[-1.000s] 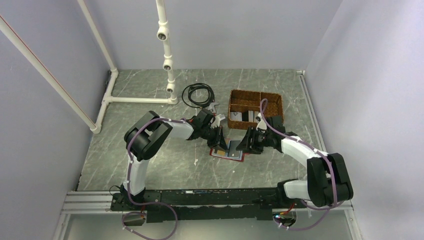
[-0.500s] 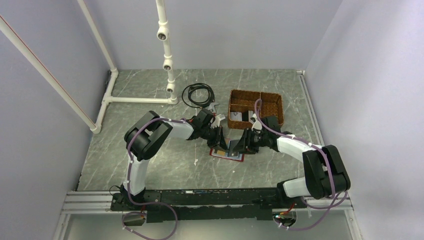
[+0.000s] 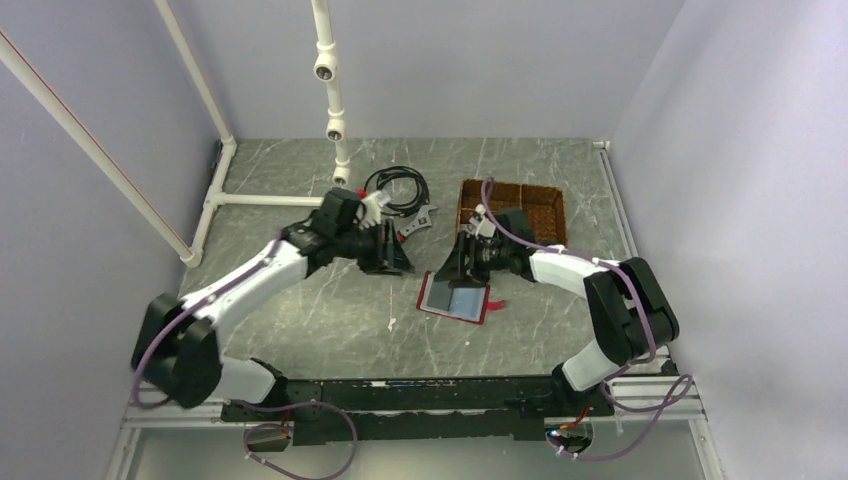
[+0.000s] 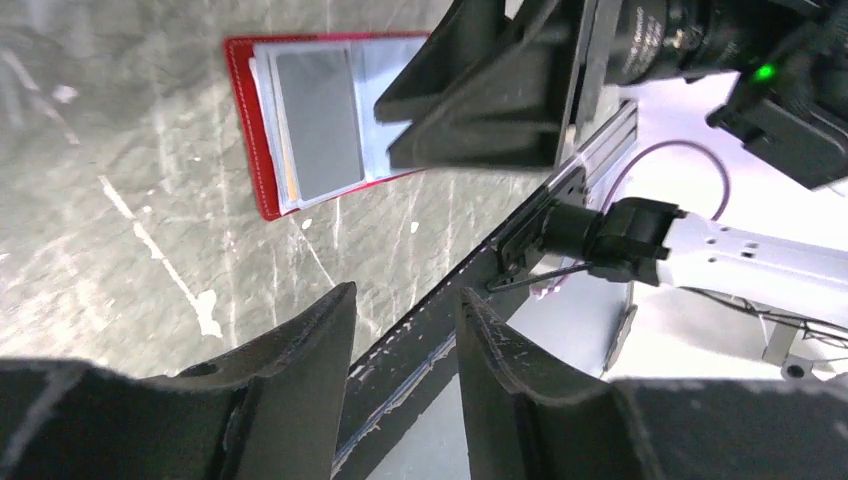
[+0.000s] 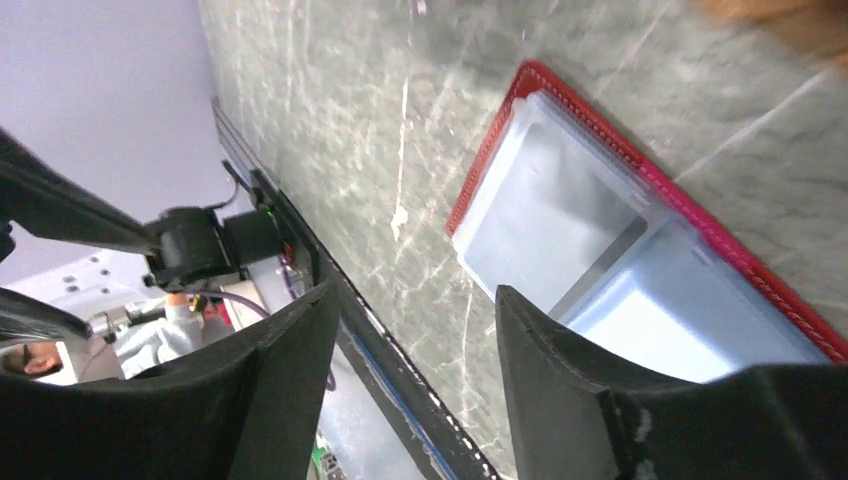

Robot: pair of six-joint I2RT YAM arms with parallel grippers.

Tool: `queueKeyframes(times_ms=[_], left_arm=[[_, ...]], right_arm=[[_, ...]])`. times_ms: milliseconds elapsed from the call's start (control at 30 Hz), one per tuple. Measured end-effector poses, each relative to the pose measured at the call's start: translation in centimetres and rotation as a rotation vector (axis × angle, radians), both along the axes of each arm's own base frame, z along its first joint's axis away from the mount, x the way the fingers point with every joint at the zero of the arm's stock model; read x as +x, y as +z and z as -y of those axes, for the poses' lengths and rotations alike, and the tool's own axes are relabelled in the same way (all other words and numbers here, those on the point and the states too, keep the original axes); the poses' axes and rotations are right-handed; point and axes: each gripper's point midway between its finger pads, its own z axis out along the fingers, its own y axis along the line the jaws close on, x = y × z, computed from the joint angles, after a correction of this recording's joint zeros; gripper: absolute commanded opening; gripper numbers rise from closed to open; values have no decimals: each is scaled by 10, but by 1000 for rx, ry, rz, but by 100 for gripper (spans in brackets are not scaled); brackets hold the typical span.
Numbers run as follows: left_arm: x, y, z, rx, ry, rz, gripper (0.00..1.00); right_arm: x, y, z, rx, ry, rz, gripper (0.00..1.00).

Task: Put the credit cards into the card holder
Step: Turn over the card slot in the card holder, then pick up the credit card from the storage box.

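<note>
Pale lilac walls (image 3: 450,60) close in three sides, and the light is even. The tabletop (image 3: 300,330) is grey-green marbled, with a white pipe frame (image 3: 330,90) back left and a black cable coil (image 3: 395,187) beside it. The near edge is probably an aluminium rail (image 3: 170,405), partly hidden.

Card holder (image 4: 265,150) (lying open), left end effector (image 4: 405,298) parted
</note>
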Motion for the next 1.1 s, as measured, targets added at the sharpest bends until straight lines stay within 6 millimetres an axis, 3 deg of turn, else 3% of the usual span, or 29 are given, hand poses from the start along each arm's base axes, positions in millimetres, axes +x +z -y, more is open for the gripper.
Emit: queueKeyframes(times_ms=[67, 167, 233, 267, 367, 467, 667, 767, 900, 1033, 1100], left_arm=[[4, 26, -18, -5, 36, 71, 48], [16, 49, -19, -19, 38, 143, 53], [32, 55, -7, -41, 22, 168, 88], [44, 56, 4, -57, 9, 176, 94], [81, 47, 35, -78, -20, 172, 91], [110, 31, 63, -74, -37, 163, 86], [152, 12, 102, -4, -20, 186, 84], [163, 2, 105, 37, 12, 179, 87], [168, -17, 100, 75, 41, 129, 82], [167, -25, 95, 78, 42, 105, 75], [168, -26, 95, 73, 41, 109, 73]], right_arm=[[12, 11, 8, -5, -21, 24, 60], [58, 42, 40, -78, -116, 127, 58], [89, 61, 63, -157, -188, 205, 57], [103, 71, 75, -204, -224, 244, 57], [127, 89, 98, -321, -300, 316, 56], [136, 88, 110, -411, -332, 313, 51], [140, 44, 129, -663, -358, 223, 58], [135, 25, 131, -764, -338, 196, 64], [133, 12, 131, -889, -320, 199, 70], [130, 15, 122, -836, -313, 204, 67], [130, 23, 132, -791, -348, 201, 57]])
